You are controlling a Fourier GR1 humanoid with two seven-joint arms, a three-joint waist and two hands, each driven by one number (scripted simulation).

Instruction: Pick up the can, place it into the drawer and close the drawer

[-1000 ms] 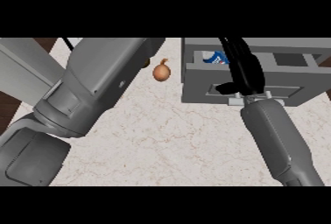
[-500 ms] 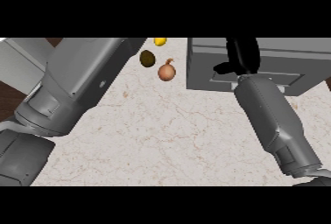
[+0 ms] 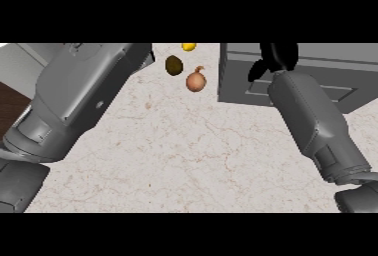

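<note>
The grey drawer unit (image 3: 310, 85) stands at the counter's upper right, its drawer front flush with the body. The can does not show anywhere. My right hand (image 3: 275, 56) rests against the top of the drawer front with its fingers fairly straight and its thumb (image 3: 255, 73) pointing down; it holds nothing. My right forearm (image 3: 314, 120) runs down to the lower right. Only the grey left forearm (image 3: 81, 100) shows at the left; its hand is beyond the upper edge.
A brown onion (image 3: 195, 81), a dark oval fruit (image 3: 174, 65) and a yellow fruit (image 3: 189, 46) lie on the marble counter (image 3: 184, 160) left of the drawer unit. Dark floor (image 3: 11, 102) shows past the counter's left edge.
One second ago the drawer stood open with the blue and white can inside. It has since slid shut under my right hand, hiding the can.
</note>
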